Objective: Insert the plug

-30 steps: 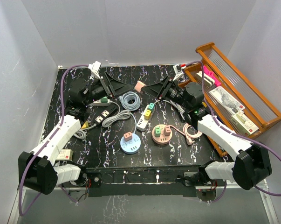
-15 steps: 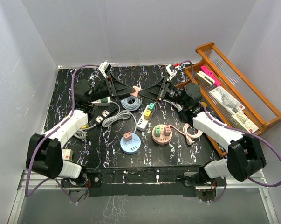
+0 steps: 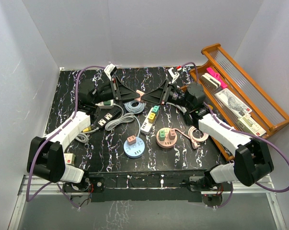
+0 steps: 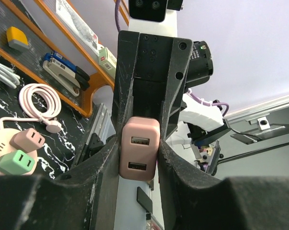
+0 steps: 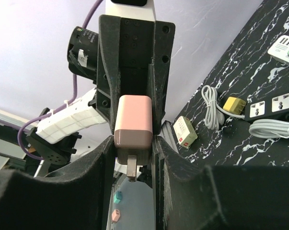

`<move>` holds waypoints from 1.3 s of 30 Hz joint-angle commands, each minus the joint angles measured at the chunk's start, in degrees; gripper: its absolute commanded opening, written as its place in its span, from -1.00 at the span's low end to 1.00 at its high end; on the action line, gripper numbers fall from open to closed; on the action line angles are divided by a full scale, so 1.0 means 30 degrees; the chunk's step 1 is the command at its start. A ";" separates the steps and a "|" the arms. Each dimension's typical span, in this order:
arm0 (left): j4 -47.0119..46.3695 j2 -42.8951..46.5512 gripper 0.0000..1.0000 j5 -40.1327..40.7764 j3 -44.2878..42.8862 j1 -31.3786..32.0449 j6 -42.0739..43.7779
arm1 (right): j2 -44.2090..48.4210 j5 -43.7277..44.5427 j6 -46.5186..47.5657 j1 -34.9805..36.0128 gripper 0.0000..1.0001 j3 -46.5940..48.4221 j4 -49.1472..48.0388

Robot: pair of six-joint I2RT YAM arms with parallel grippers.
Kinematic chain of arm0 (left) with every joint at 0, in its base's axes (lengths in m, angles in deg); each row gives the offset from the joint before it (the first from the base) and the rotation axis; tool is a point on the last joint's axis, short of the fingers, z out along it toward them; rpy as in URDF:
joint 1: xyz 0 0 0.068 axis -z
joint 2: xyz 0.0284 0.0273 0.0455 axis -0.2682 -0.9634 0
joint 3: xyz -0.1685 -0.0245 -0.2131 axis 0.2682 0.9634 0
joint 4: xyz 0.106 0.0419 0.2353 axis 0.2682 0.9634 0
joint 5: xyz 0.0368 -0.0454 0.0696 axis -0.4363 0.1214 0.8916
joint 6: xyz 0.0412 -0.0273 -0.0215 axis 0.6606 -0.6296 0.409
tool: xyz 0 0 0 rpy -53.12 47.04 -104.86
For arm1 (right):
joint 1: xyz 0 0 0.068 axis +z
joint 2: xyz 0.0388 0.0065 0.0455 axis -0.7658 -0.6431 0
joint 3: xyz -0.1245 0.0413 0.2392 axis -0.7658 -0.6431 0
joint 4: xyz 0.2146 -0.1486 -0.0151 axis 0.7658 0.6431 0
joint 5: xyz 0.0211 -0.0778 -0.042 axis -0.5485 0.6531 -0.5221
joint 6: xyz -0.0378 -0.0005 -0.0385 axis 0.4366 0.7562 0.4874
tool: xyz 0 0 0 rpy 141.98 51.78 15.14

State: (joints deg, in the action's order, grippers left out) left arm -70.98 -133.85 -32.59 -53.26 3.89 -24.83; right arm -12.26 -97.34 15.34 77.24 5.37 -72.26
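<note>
The pink plug (image 3: 141,93) hangs above the back middle of the table, caught between both grippers, which meet tip to tip. My left gripper (image 3: 137,92) comes in from the left and is shut on the plug's end with two USB ports (image 4: 139,148). From the right, my right gripper (image 3: 145,95) is shut on the pronged end (image 5: 133,127), a metal prong pointing toward its camera. In the left wrist view the left gripper (image 4: 139,160) presses both sides of the plug. The right gripper (image 5: 133,153) does the same in its own view.
Below the grippers lie a white power strip (image 3: 148,120) with a green and a yellow plug, a pink round socket (image 3: 167,138), a blue round socket (image 3: 133,148), a black power strip (image 3: 106,117) and coiled cables (image 3: 133,104). A wooden rack (image 3: 240,98) stands at the right.
My left arm has swung in toward the right gripper and its jaws have gone from wide open to shut on the pink plug. The right gripper kept its grip.
</note>
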 commanded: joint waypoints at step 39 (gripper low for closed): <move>1.8201 0.1980 -1.00 1.4953 -0.0631 -0.1251 2.7866 | 0.4324 0.7958 0.5099 -0.0098 0.60 -0.1851 0.8614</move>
State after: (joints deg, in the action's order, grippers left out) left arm -12.82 -125.32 14.90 -56.26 1.02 57.59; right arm 0.97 -74.09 30.97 77.22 0.10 -43.68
